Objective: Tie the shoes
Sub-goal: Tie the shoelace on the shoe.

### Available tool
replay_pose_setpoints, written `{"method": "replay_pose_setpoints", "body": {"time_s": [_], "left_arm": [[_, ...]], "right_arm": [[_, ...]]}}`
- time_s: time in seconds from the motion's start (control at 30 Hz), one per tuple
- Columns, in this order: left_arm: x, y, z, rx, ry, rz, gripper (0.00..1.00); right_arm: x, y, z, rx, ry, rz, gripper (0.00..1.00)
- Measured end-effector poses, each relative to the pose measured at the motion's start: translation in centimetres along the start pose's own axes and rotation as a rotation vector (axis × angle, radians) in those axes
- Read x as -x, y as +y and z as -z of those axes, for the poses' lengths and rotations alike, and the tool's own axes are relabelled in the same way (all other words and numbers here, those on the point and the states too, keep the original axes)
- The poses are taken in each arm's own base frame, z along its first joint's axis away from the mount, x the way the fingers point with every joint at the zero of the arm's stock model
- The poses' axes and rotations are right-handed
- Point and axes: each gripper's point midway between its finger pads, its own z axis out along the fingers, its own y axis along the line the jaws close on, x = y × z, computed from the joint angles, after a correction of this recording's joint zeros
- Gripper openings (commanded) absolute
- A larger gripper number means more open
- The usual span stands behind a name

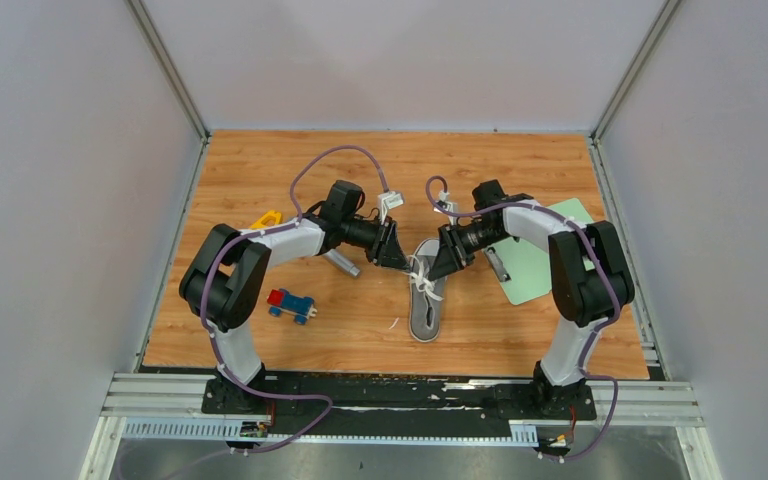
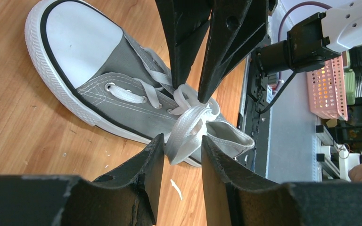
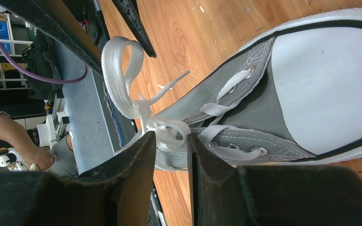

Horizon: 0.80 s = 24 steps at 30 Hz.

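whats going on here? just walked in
Both arms are working on tying the grey sneaker in the middle of the table. The left gripper and right gripper meet over its white laces near the top eyelets. One lace loop stands up between the left gripper's fingers, and the right gripper's fingers straddle the crossing. No finished bow yet. Whether either gripper is actually clamping the lace cannot be told.

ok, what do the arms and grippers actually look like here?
The left arm and right arm have black joints, white link shells, purple cable looping along each. Both left gripper and right gripper: black wedge-shaped fingers, inner edges chipped.
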Motion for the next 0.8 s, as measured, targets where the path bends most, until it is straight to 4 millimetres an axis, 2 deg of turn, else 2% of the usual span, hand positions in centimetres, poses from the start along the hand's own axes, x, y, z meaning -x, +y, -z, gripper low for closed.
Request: {"method": "replay_pose_setpoints", "body": {"time_s": [0.27, 0.33, 0.37, 0.47, 0.57, 0.63, 0.67, 0.73, 0.8], "left_arm": [[-0.1, 0.0, 0.0, 0.001, 0.002, 0.004, 0.41], [-0.1, 0.0, 0.0, 0.002, 0.003, 0.005, 0.41], [-0.1, 0.1, 0.0, 0.003, 0.003, 0.005, 0.41], [-0.1, 0.1, 0.0, 0.005, 0.003, 0.005, 0.39], [-0.2, 0.2, 0.0, 0.013, 0.007, 0.006, 0.31], [-0.6, 0.5, 0.1, 0.028, 0.017, 0.018, 0.2], [-0.8, 0.6, 0.1, 0.037, 0.022, 0.025, 0.1], [-1.2, 1.0, 0.2, 0.056, 0.033, 0.033, 0.0], [-1.5, 1.3, 0.4, 0.078, 0.043, 0.048, 0.0]], "right_arm": [[-0.1, -0.1, -0.2, -0.011, 0.01, 0.005, 0.25], [-0.3, -0.2, -0.4, -0.024, 0.024, 0.012, 0.19], [-0.4, -0.2, -0.6, -0.031, 0.033, 0.018, 0.12], [-0.8, -0.2, -1.2, -0.061, 0.061, 0.043, 0.02], [-0.7, -0.2, -1.0, -0.107, 0.069, 0.075, 0.01], [-0.4, 0.0, -0.3, -0.149, 0.059, 0.108, 0.01], [-0.4, 0.2, 0.0, -0.166, 0.054, 0.122, 0.01], [-0.3, 0.5, 0.9, -0.212, 0.039, 0.157, 0.0], [-0.4, 0.8, 1.8, -0.256, 0.023, 0.191, 0.0]]}}
